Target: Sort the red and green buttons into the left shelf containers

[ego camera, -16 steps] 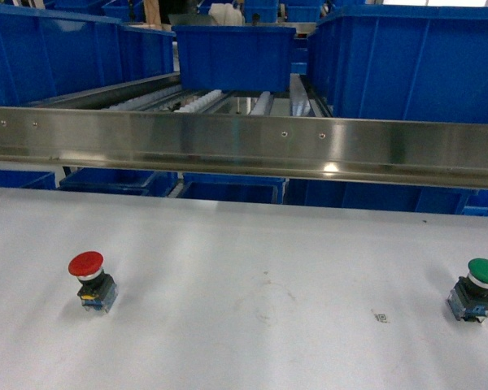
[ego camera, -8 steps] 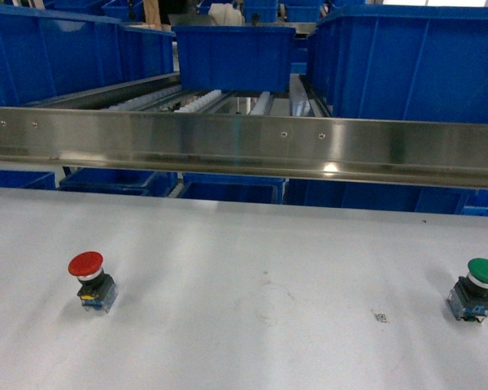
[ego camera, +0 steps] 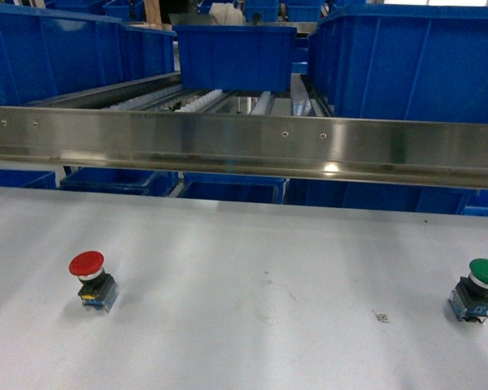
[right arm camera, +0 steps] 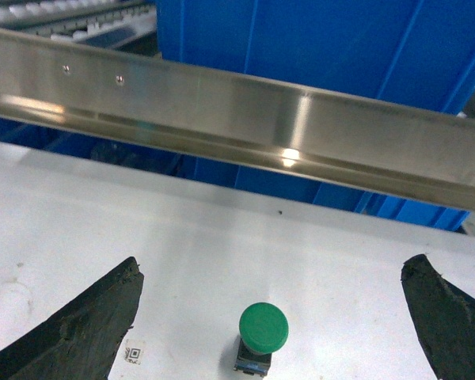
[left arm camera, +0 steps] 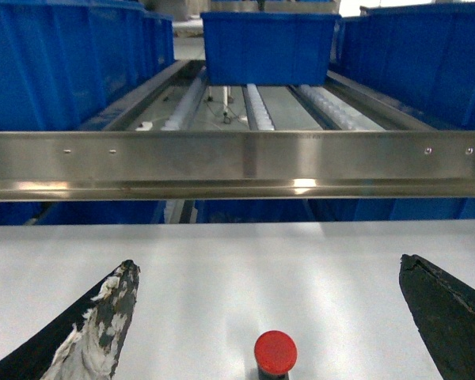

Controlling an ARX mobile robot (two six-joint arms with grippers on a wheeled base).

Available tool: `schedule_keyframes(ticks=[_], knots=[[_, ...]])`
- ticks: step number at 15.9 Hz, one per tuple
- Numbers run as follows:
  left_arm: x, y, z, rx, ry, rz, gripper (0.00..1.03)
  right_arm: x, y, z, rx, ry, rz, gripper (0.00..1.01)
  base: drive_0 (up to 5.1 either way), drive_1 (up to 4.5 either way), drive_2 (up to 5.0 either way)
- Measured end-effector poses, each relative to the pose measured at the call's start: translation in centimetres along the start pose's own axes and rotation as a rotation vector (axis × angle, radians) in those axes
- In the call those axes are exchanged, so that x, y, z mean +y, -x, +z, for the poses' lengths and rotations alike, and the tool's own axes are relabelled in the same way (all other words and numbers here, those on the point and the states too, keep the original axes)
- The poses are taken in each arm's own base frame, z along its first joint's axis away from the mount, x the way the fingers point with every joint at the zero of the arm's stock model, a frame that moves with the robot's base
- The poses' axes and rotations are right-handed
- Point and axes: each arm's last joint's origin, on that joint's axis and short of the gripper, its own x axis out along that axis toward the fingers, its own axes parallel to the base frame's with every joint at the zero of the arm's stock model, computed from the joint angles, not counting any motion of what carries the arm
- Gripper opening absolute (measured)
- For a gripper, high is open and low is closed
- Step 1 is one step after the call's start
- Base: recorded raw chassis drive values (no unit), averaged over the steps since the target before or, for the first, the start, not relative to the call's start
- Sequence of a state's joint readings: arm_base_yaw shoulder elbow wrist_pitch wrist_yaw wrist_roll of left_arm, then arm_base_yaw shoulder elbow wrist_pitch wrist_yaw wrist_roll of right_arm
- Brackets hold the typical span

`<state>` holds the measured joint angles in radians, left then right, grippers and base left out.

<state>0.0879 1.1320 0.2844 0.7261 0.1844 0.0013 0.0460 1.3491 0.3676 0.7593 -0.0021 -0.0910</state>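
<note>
Glossy red mushroom cap [ego camera: 86, 263] on its blocky base stands left on the matte white table [ego camera: 244, 244]; the green button [ego camera: 485, 271] far right. Both claws, left gripper [left arm camera: 265, 317] and right gripper [right arm camera: 269, 317], spread wide, empty, possibly hovering above them. Blue bin [ego camera: 57, 49] behind the steel rail [ego camera: 244, 142].

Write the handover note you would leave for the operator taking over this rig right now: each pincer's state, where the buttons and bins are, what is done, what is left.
Left pincer: open, empty, lined up on the red button, standing on the white table at its left.
Right pincer: open, empty, lined up on the green button, standing near the table's right edge.
Blue bins sit on the shelf behind the steel rail; left ones are the target.
Done: nothing sorted, neither button grasped.
Left: grasp each button and drop both into the left bins.
</note>
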Motion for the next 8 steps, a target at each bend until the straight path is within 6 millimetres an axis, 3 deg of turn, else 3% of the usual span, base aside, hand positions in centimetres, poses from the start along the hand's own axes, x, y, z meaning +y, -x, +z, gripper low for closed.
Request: schedule_keyframes(ticks=[3,4,5,8], knots=[[-1.2,-6.7,-0.4,0.225,0.008,-0.087,0.98,-0.6,-6.4,0.1,0.200,0.012,0.041,0.98,0.0,0.00,0.0],[-1.9,-8.5,-0.5,0.275,-0.004,-0.110,0.98,-0.7,-7.6,-0.3,0.269,0.005,0.081,0.98,0.0,0.00,0.0],[-2.2,-9.4,-0.7,0.301,-0.011,-0.122,0.98,-0.8,-7.9,-1.0,0.309,0.016,0.075,0.98,0.0,0.00,0.0],[-2.4,-9.3,-0.7,0.301,-0.016,-0.129,0.98,-1.0,-7.9,-1.2,0.314,0.027,0.072,0.98,0.0,0.00,0.0]])
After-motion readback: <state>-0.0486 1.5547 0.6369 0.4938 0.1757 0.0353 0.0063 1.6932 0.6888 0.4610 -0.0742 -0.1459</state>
